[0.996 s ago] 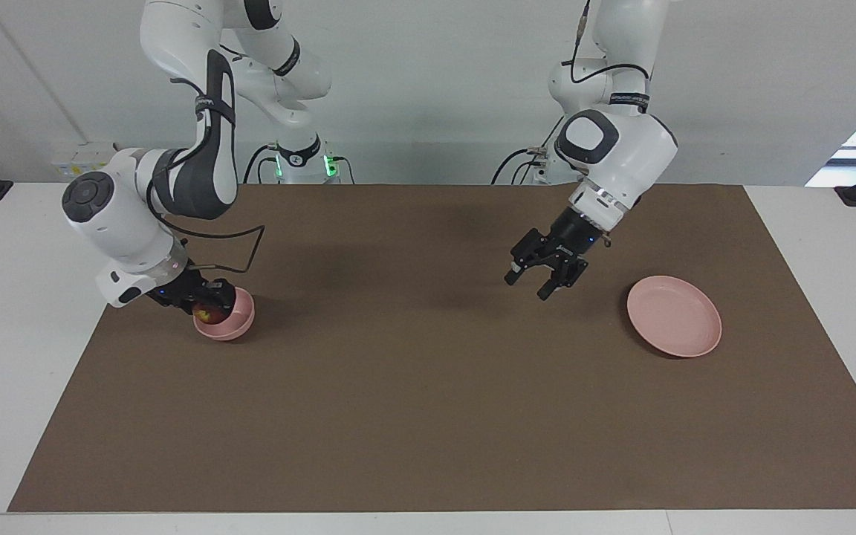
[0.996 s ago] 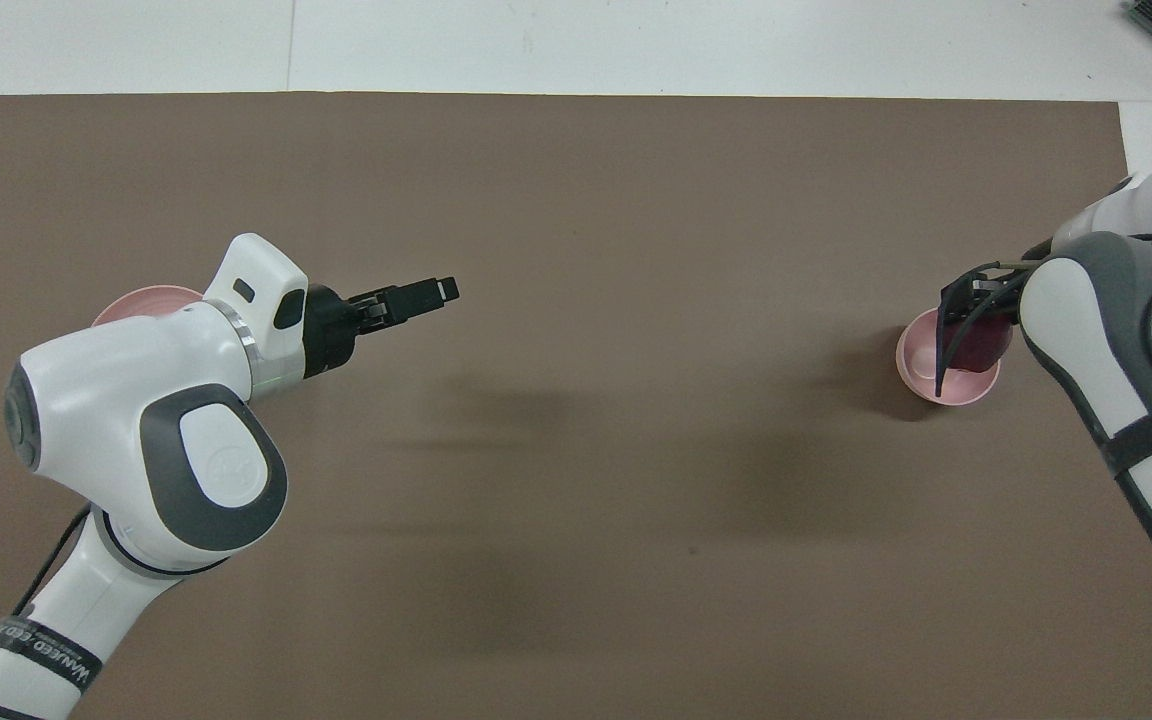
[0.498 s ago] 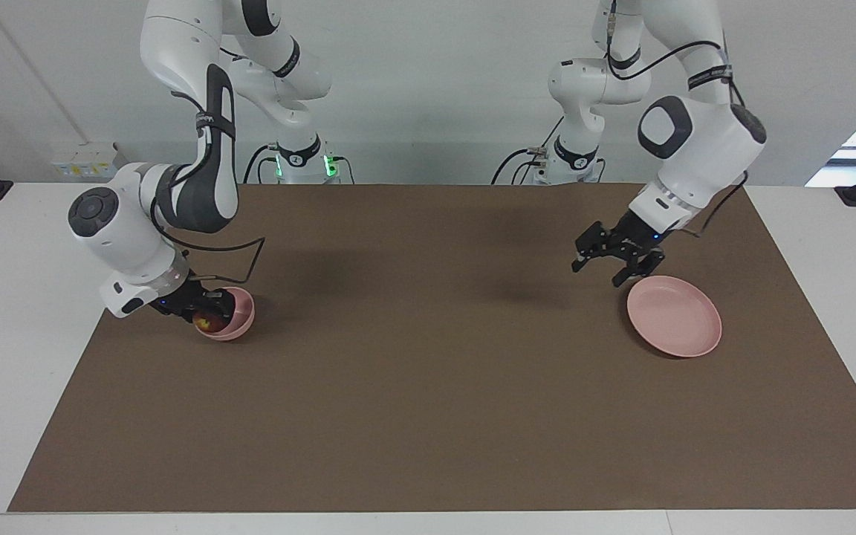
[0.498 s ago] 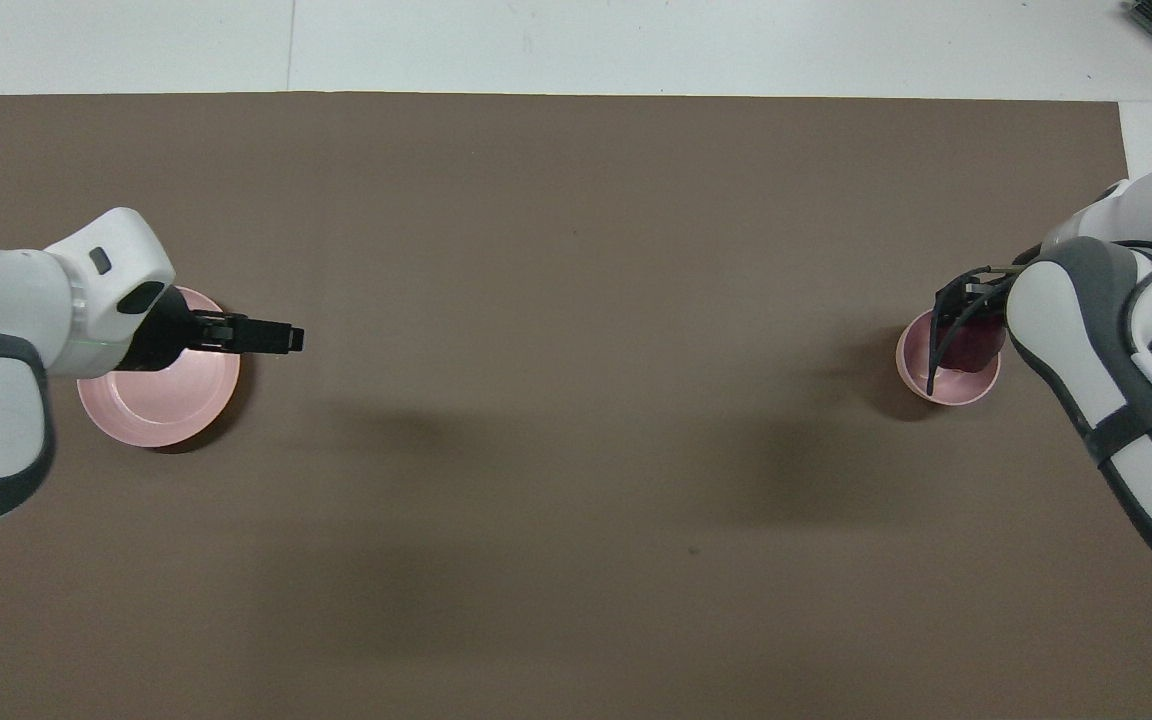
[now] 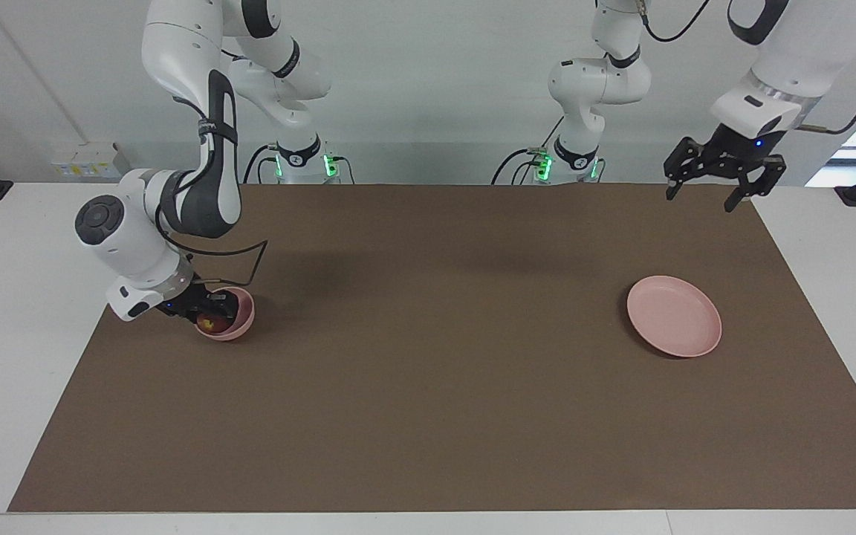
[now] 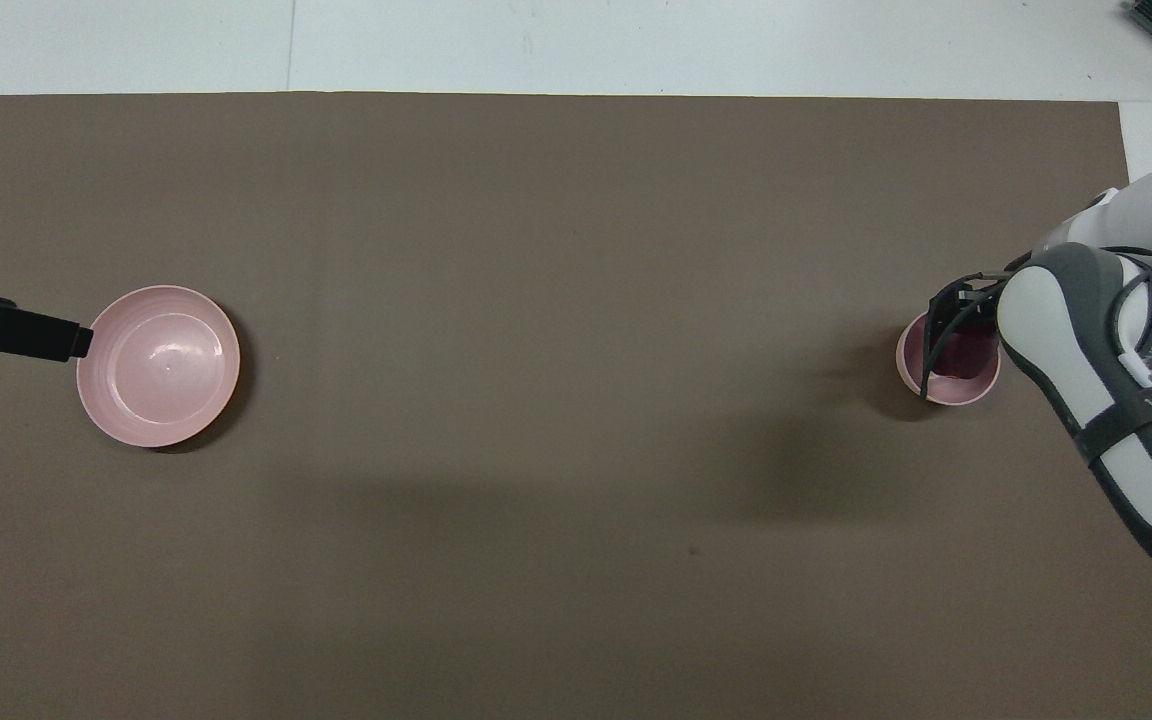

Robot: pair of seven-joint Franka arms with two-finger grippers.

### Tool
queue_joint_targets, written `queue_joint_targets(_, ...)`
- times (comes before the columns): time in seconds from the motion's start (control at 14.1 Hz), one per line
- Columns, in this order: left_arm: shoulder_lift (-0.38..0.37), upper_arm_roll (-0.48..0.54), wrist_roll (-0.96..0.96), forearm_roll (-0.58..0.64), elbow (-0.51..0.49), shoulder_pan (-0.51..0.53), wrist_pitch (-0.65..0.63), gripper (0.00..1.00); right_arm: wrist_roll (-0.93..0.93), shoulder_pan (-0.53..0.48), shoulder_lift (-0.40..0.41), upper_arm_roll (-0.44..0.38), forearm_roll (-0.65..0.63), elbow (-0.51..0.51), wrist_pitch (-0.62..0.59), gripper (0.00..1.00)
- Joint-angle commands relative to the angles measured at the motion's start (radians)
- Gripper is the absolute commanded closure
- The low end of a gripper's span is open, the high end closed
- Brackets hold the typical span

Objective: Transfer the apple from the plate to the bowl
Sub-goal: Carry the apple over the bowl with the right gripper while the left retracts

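The small pink bowl point(image 5: 241, 319) stands at the right arm's end of the table. The dark red apple point(image 5: 209, 322) is low inside it. My right gripper point(image 5: 212, 309) reaches into the bowl and is shut on the apple. In the overhead view the bowl point(image 6: 936, 388) and apple point(image 6: 966, 356) are partly hidden by the right gripper point(image 6: 966, 322) and its arm. The wide pink plate point(image 5: 673, 316) lies empty at the left arm's end; it also shows in the overhead view point(image 6: 158, 365). My left gripper point(image 5: 699, 199) is open, empty and raised high over the mat's edge.
A brown mat point(image 5: 428, 386) covers most of the white table point(image 5: 12, 312). A black cable point(image 5: 246, 256) loops from the right wrist beside the bowl. Only the left gripper's tip point(image 6: 61, 340) shows in the overhead view, beside the plate.
My left gripper has swung from the table's middle past the plate and risen high at the left arm's end. My right gripper has lowered the apple slightly deeper into the bowl.
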Motion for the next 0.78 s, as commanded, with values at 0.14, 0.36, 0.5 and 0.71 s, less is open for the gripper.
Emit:
queue_joint_targets(0.14,0.088,0.002,-0.063,0.036,0.254,0.030,-0.203,0.00,-0.016,-0.014,0.007,0.014,-0.010,-0.018,0.043,1.00)
queue_joint_targets(0.36,0.116,-0.004,-0.107,0.039,0.314,0.033,-0.266,0.00,-0.015,-0.010,0.011,0.014,-0.002,-0.018,0.051,1.00)
queue_joint_targets(0.5,0.093,-0.010,-0.182,0.042,0.300,0.041,-0.252,0.00,-0.015,-0.010,0.014,0.014,0.000,-0.021,0.049,1.00)
queue_joint_targets(0.71,0.055,-0.009,-0.193,0.042,0.236,0.047,-0.229,0.00,-0.015,-0.010,0.014,0.014,0.001,-0.022,0.048,1.00)
